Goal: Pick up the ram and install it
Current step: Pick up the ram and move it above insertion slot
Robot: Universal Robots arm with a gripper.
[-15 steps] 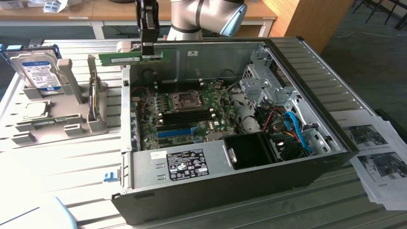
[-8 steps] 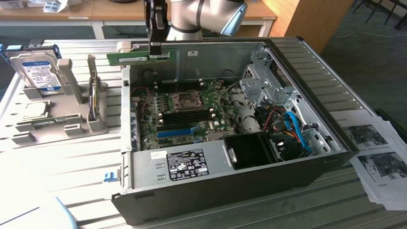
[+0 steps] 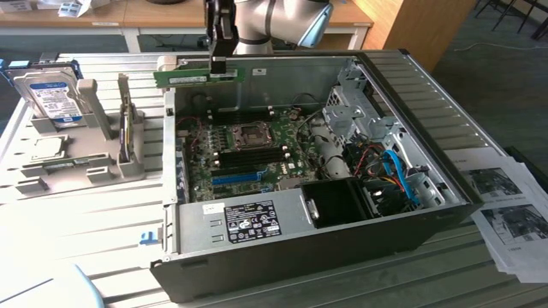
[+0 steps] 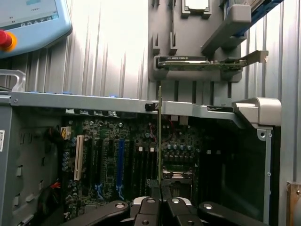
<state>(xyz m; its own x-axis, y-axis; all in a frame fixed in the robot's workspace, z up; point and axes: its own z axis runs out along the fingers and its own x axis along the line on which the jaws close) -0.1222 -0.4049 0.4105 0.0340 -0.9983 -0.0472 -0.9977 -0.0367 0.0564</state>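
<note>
The ram is a long, thin green stick held level in the air above the open computer case's wall, on the exterior view's left. My gripper is shut on the ram's right end, reaching down from above. In the wrist view the ram appears edge-on as a thin upright line rising from between my closed fingers. Beneath it lies the motherboard with its dark memory slots beside the processor socket.
A blue slot lies on the board's near side. A grey holder left of the case carries a hard drive and an upright card. Papers lie to the right. A teach pendant rests to the near left of the case.
</note>
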